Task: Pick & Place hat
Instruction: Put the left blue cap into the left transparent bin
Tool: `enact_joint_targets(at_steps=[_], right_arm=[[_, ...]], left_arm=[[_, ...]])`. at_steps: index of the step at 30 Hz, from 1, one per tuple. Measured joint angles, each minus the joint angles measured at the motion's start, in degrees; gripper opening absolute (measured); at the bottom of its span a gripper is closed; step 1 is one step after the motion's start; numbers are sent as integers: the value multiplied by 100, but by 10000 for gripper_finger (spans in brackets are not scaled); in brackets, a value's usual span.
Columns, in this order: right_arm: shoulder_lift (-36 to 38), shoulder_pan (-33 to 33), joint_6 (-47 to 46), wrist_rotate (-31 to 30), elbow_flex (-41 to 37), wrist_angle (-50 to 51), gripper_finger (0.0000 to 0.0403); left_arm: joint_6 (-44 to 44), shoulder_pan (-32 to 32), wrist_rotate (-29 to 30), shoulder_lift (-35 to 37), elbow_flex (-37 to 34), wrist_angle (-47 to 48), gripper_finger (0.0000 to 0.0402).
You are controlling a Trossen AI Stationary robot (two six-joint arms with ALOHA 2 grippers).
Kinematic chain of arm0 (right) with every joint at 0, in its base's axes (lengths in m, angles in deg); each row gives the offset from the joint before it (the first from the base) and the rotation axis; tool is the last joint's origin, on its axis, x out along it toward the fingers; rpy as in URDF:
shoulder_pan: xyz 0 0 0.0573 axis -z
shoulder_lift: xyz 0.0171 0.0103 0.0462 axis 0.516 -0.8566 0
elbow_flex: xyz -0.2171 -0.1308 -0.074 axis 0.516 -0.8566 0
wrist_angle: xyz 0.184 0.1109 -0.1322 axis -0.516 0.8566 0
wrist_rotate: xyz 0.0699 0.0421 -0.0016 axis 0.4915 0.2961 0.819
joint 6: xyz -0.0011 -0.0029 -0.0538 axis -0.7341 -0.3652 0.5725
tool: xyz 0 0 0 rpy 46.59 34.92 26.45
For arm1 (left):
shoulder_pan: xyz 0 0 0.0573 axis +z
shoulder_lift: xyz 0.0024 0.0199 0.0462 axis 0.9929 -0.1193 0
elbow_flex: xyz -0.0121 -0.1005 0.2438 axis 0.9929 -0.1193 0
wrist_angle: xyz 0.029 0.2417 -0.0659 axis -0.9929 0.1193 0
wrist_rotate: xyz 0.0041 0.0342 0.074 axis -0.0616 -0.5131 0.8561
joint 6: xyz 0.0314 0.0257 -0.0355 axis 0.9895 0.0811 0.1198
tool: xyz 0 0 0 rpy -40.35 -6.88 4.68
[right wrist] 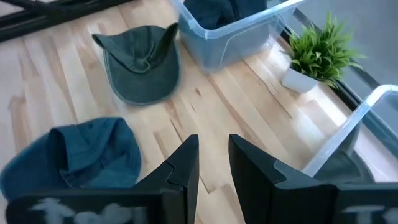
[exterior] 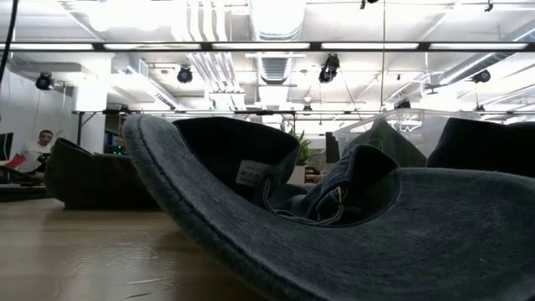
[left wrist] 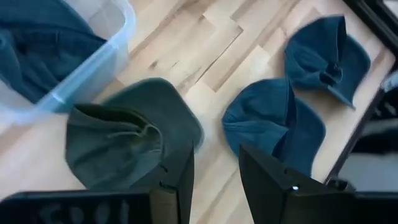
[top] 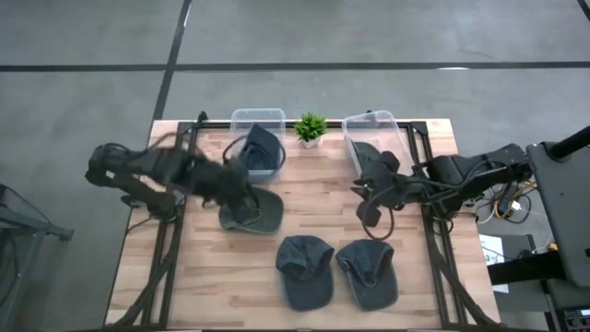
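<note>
Three hats lie flat on the wooden table: a grey-green hat point(top: 253, 212) point(left wrist: 115, 146) point(right wrist: 140, 62) left of the middle, and two blue hats point(top: 304, 269) point(top: 367, 273) near the front edge. My left gripper point(top: 242, 192) point(left wrist: 214, 149) hovers open high above the grey-green hat, with nothing between its fingers. My right gripper point(top: 367, 208) point(right wrist: 212, 140) hangs above bare wood in front of the right bin, slightly open and holding nothing. In the low view one blue hat point(exterior: 351, 226) fills the foreground.
Two clear bins stand at the far edge: the left bin point(top: 236, 124) holds a dark blue hat point(top: 263, 148), the right bin point(top: 395, 124) a dark hat point(top: 369, 155). A small potted plant point(top: 311, 127) stands between them. A person point(exterior: 33, 150) sits far behind the table.
</note>
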Motion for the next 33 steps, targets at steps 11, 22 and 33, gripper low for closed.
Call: enact_joint_targets(at_steps=[11, 22, 33], right_arm=[[392, -77, 667, 7, 0, 39, 82], [726, -77, 1006, 17, -4, 59, 82], [792, -77, 1230, 86, -11, 4, 82]], left_arm=[[-2929, -1709, 666, -1181, -9, 19, 154], [-4524, -2222, 448, -2633, -15, -1110, 167], [-5905, -2477, 260, -3402, -121, -2576, 168]])
